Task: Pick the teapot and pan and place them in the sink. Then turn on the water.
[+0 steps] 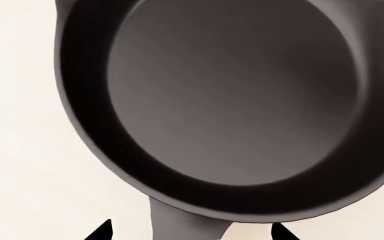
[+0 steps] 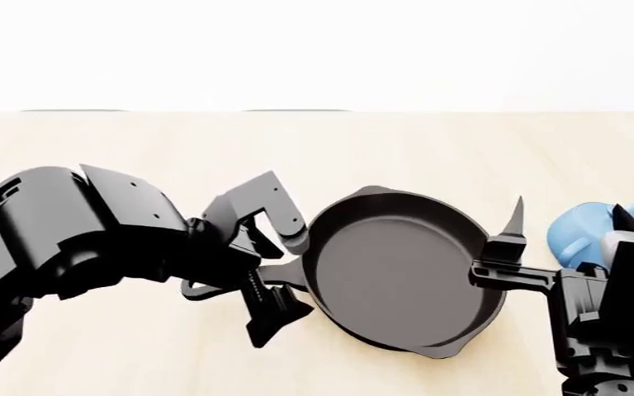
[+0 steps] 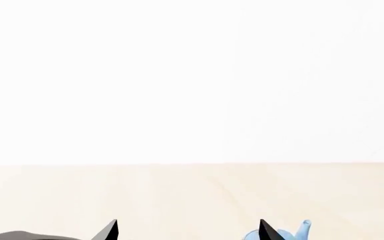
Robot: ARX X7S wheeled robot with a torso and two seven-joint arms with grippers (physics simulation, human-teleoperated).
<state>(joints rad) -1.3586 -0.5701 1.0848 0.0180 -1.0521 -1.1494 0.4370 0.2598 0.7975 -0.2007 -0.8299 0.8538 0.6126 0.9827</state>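
Note:
The black pan (image 2: pixel 399 276) lies flat on the light wood counter, its greyish base filling the left wrist view (image 1: pixel 232 95). Its handle (image 1: pixel 185 225) runs between my left gripper's (image 1: pixel 192 231) two fingertips, with a gap on each side; that gripper (image 2: pixel 275 268) is open and straddles the handle. The light-blue teapot (image 2: pixel 576 233) stands right of the pan. My right gripper (image 2: pixel 573 219) is open above the counter, one finger near the pan's rim and the other by the teapot (image 3: pixel 282 234). The sink and the water are out of view.
Bare light wood countertop (image 2: pixel 185 157) stretches behind the pan to a white wall. The pan's rim (image 3: pixel 18 235) shows at the edge of the right wrist view. My left arm's bulky black links (image 2: pixel 75 231) lie over the counter's left part.

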